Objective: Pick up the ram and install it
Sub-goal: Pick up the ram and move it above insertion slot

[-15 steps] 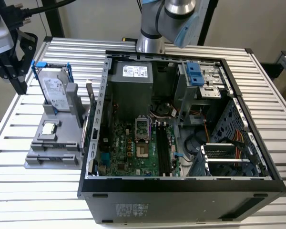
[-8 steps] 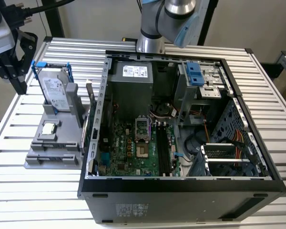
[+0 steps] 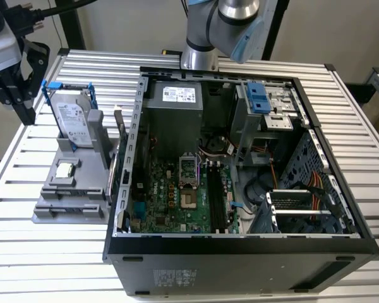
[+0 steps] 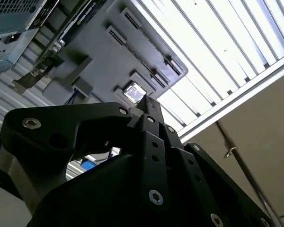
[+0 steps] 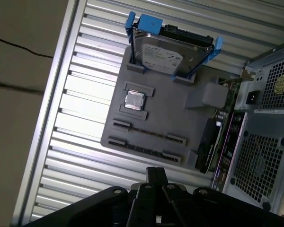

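Well, we cannot make out the ram; our claw hovers pinched shut, empty, near the tray.

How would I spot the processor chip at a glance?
On the exterior view's left, beside the open computer case, sits a grey holder. The chip lies flat on it, near the upright hard drive. It is small, square and silver; the drive is far bigger and framed in blue.
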You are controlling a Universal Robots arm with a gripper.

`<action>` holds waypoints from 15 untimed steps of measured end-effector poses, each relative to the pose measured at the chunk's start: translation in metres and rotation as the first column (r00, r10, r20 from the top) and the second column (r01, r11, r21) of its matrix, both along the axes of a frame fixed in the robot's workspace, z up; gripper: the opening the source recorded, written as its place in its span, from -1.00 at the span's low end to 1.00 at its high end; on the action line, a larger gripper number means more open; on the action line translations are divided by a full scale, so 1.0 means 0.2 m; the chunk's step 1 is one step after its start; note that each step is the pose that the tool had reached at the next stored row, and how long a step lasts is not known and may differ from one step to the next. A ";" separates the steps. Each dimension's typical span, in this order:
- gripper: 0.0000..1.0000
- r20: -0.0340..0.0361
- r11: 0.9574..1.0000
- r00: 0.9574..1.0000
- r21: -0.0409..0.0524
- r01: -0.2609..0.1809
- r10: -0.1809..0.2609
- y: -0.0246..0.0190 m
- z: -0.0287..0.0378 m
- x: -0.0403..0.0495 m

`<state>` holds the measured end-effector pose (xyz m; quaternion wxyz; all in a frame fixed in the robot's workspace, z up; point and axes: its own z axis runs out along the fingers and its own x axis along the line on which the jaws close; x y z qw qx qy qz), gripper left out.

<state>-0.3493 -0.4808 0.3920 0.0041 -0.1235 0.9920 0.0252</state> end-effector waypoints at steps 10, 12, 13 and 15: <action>-1.00 0.000 1.000 1.000 0.000 -0.028 0.028 0.000 0.000 0.000; -1.00 0.000 0.999 0.999 0.000 -0.033 0.033 0.000 0.000 0.000; -1.00 0.000 0.999 0.999 0.000 -0.036 0.036 0.000 0.000 0.000; -1.00 0.000 0.999 0.999 0.000 -0.041 0.041 0.000 0.000 0.000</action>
